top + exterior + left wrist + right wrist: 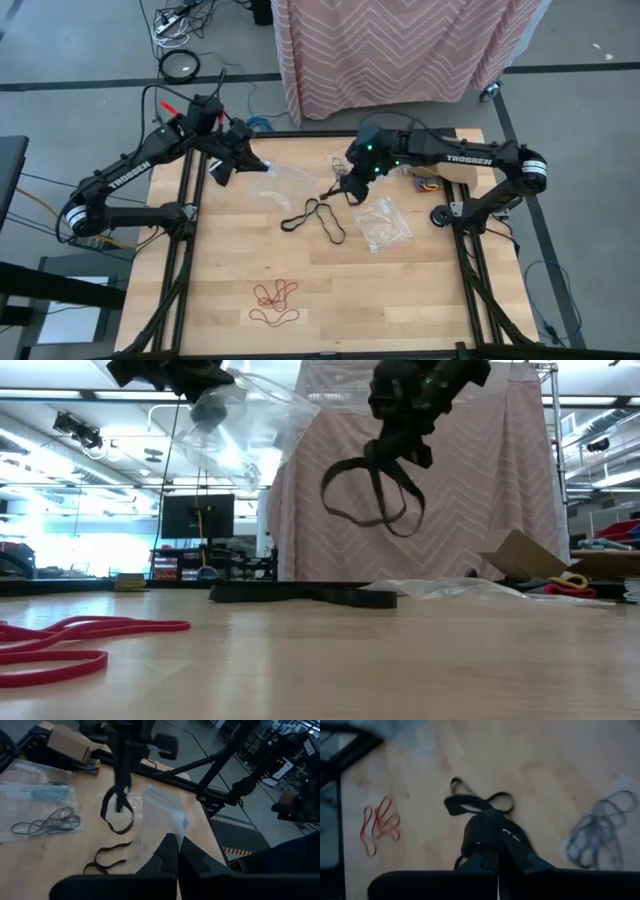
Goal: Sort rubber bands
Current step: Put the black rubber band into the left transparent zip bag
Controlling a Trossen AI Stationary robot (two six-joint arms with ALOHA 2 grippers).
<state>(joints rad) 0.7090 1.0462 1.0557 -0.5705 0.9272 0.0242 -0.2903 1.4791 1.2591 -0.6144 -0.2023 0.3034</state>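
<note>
My right gripper (354, 186) is shut on black rubber bands (368, 490) that hang in loops above the table's middle. More black bands (315, 218) lie flat on the wood below it; they also show in the right wrist view (475, 802). My left gripper (236, 160) is shut on a clear plastic bag (277, 176), held up at the far left. Red bands (275, 295) lie near the front edge. A second clear bag (385, 222) with thin dark bands lies to the right of the middle. My left gripper pinches an edge of the clear bag (176, 831) between its two fingers. The bag is lifted clear of the table and sticks out beyond the fingertips (240, 420). My right gripper pinches the black bands at their upper part (392, 448) between its two fingers, from above, pointing down. The loops hang slack below the fingers, clear of the table.
A piece of cardboard (445, 172) with coloured bands (428, 184) lies at the far right. A pink patterned cloth (400, 50) hangs beyond the far edge. Bare wood shows at the front right.
</note>
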